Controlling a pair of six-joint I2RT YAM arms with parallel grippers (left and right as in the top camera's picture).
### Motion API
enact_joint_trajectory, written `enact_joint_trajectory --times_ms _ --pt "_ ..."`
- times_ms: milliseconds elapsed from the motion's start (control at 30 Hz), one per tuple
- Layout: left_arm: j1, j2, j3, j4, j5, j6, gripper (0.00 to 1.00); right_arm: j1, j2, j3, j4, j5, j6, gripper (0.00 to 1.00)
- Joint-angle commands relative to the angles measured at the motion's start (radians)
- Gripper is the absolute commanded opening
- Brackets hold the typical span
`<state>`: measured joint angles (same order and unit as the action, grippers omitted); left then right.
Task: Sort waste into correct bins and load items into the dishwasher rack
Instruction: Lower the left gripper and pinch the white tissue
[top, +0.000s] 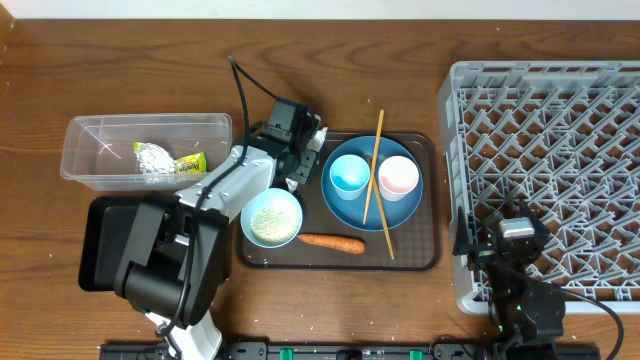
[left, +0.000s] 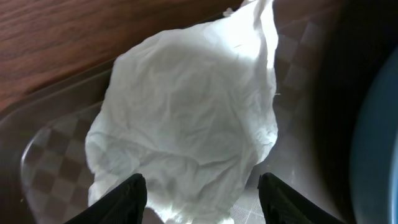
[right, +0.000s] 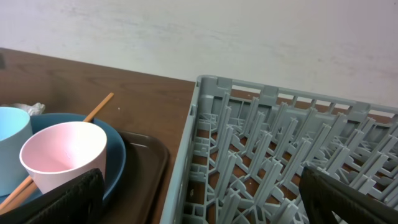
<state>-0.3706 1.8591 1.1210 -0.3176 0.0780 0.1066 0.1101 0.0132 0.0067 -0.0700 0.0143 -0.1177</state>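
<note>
table (top: 120, 60): dark brown wood (grain running sideways) | wall (right: 186, 31): plain off-white, faintly scuffed | light: even

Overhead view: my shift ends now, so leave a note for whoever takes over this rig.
Left gripper: jaws open over crumpled white paper in the brown tray's corner.
Right gripper: open, empty, by the rack's edge.
Done: wrapper in clear tub.
Left: carrot, rice in the small bowl, the paper; then plate, light blue cup, white-pink cup, bowl, chopsticks into the rack.
</note>
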Motion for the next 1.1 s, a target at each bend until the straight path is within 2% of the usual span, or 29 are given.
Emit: enact_joint_trajectory --times_ms 0,600,733,800,967,1067 --pt "0.0 0.012 0.012 0.006 0.023 0.035 0.61 -0.007 -0.002 -0.001 -0.004 -0.004 -0.011 0.99" --pt "0.001 0.061 0.012 0.024 0.015 0.058 0.6 -0.007 -0.002 -0.001 -0.004 -0.004 -0.011 0.99" --pt "0.001 0.06 0.012 0.028 0.008 0.058 0.44 -0.007 -0.002 -0.001 -0.004 -0.004 -0.011 0.99" --pt "0.001 0.058 0.012 0.028 0.008 0.058 0.42 -0.006 -0.002 -0.001 -0.004 -0.004 -0.011 0.99" --pt "0.001 0.048 0.012 0.028 0.008 0.058 0.08 -0.006 -0.002 -0.001 -0.004 -0.004 -0.011 0.99" --pt "0.001 0.03 0.012 0.028 0.008 0.058 0.06 -0.007 -0.002 -0.001 -0.004 -0.004 -0.011 0.99"
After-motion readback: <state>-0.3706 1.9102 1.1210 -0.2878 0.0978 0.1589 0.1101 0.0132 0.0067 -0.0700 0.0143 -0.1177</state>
